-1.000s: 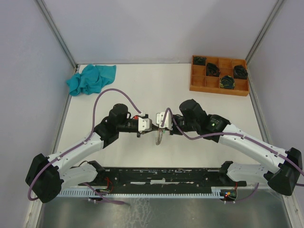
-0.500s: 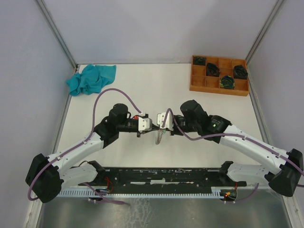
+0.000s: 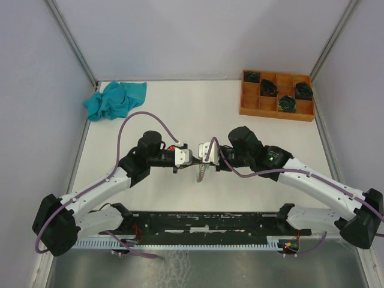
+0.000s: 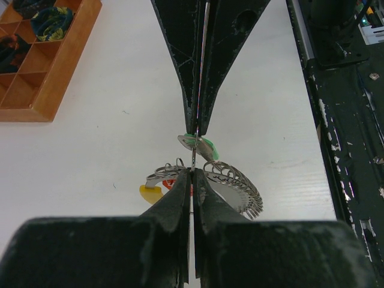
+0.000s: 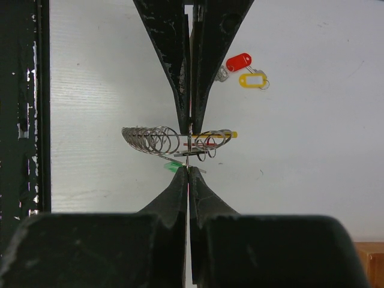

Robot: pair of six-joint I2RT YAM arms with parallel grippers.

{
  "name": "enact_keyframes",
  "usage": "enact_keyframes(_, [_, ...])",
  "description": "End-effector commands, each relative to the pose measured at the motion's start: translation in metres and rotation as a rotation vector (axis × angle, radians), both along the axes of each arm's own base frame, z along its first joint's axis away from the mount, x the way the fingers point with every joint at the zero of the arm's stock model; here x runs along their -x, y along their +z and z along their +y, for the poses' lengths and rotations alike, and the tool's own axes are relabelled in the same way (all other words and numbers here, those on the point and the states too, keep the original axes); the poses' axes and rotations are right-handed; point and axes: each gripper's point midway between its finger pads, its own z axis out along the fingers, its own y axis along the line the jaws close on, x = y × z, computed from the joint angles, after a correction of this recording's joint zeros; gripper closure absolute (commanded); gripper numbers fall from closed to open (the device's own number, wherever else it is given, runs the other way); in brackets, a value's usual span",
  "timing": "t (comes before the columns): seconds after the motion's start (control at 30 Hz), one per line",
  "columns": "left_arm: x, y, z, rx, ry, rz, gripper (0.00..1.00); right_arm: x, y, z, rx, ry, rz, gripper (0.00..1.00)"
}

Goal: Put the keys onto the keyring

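Note:
My two grippers meet tip to tip above the table's middle. My left gripper (image 3: 192,159) (image 4: 192,171) is shut on the wire of the silvery ribbed keyring (image 4: 235,185) (image 5: 150,139) (image 3: 201,173), which hangs between the fingertips. Its long yellow tag (image 5: 223,134) shows edge-on. My right gripper (image 3: 201,158) (image 5: 188,168) is shut on the green-tagged key (image 5: 174,166) (image 4: 201,144), held against the ring. The red-tagged key (image 5: 238,61) and the pale yellow-tagged key (image 5: 253,80) lie on the table beside the left fingers. Yellow and red bits also peek out by my left fingers (image 4: 174,198).
An orange wooden tray (image 3: 276,113) with black coils (image 3: 287,104) stands at the back right; it also shows in the left wrist view (image 4: 51,99). A teal cloth (image 3: 114,100) lies at the back left. A black rail (image 3: 204,222) runs along the near edge.

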Motion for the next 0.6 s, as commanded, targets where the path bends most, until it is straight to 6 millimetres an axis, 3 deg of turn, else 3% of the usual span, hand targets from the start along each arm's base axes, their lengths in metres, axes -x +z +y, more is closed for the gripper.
enact_keyframes(0.0, [-0.0022,0.0305,-0.0074,0.065,-0.015,-0.038,0.97,0.0003,0.0128,0.007,-0.04,0.027,-0.031,0.99])
enact_keyframes(0.57, [-0.0004,0.0305,-0.0085,0.067,-0.026,-0.03,0.97,-0.0033,0.0103,0.0088,-0.03,0.022,-0.037,0.99])
